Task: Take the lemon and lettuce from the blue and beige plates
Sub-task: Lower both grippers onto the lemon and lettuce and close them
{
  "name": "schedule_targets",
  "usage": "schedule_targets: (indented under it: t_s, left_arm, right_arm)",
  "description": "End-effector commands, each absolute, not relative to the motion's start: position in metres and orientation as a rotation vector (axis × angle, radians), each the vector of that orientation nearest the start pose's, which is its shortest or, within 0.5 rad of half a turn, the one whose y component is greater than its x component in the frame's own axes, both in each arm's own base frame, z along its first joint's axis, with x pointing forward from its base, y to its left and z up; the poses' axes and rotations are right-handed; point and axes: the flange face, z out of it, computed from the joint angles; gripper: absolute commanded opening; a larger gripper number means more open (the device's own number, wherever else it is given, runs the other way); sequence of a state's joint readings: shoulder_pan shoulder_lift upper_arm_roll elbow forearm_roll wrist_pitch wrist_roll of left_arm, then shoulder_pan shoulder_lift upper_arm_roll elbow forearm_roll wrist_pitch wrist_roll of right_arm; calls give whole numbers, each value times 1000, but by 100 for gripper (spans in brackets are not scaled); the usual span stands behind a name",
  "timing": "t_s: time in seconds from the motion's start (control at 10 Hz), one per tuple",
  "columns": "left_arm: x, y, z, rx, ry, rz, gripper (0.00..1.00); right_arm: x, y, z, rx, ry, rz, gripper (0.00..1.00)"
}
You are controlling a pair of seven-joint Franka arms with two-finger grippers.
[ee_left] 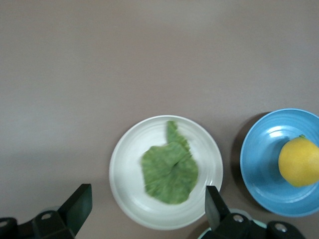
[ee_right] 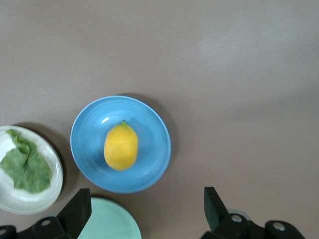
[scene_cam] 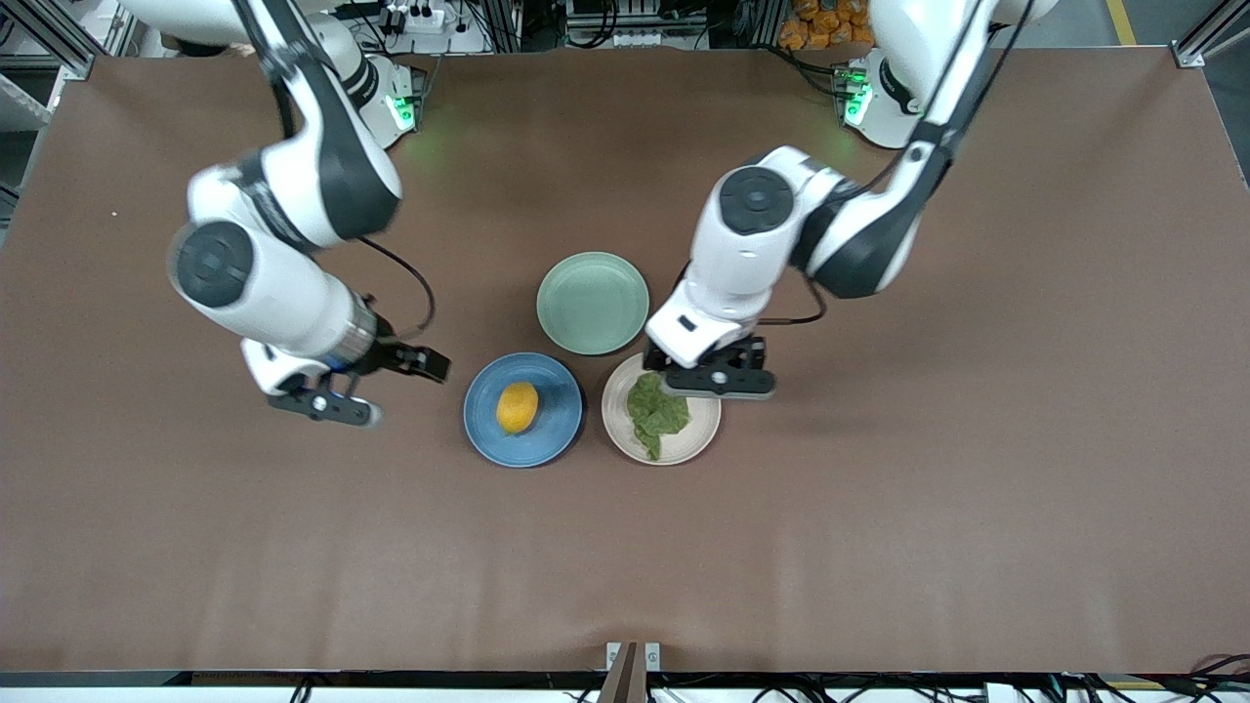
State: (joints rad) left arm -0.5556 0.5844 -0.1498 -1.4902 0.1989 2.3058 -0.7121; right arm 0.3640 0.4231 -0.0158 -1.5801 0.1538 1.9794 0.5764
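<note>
The left arm bends at its elbow and reaches down from its base at the top edge of the table. Its left gripper point(scene_cam: 718, 383) hangs over the beige plate point(scene_cam: 705, 430), at the plate's edge that is farther from the front camera. In the left wrist view its two dark fingers point(ee_left: 76, 206) stand wide apart, with nothing between them.

The right arm also bends down from the top edge. The right gripper point(scene_cam: 327, 402) hangs over bare table, beside the blue plate point(scene_cam: 483, 422), toward the right arm's end. Its fingers point(ee_right: 76, 213) are wide apart too and hold nothing.

The lemon point(scene_cam: 517, 407) is a small, smooth, yellow-orange oval. It lies in the middle of the blue plate, which is round, shallow and shiny. The lettuce point(scene_cam: 657, 413) is a wrinkled dark green leaf with a thin tip. It lies flat on the beige plate, which is round and pale. The two plates sit side by side near the middle of the table. A mint plate point(scene_cam: 593, 303), round and smooth, sits just beside both, farther from the front camera. The tabletop point(scene_cam: 879, 547) is flat, brown and dull.
</note>
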Motion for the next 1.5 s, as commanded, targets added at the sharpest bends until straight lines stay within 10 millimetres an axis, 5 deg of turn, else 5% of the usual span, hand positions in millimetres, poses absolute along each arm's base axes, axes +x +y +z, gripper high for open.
schedule_targets:
  t_s: [0.0,0.1,0.4,0.6,0.9,1.0,1.4]
  left_arm:
    - [578,-475,297,-3234,174,-512,100]
    - [580,-477,268,-3241,202,-539,100]
    - [578,-477,209,-3247,247,-562,100]
    - [572,-479,185,-3223,285,-532,100]
    - [567,-484,179,-3206,308,-530,100]
    - [565,-485,176,-3200,321,-527,93]
    - [564,-482,173,-3132,433,-558,28]
  right_arm:
    - [641,267,346,-2912,660,176,100]
    - [642,273,313,-2903,781,216,100]
    - [637,308,249,-2911,772,181,100]
    - [635,309,231,-2922,774,203,100]
    - [634,315,216,-2919,766,177,100]
    - [633,317,214,-2920,762,172,100]
    - [627,326,200,-2932,743,199,61]
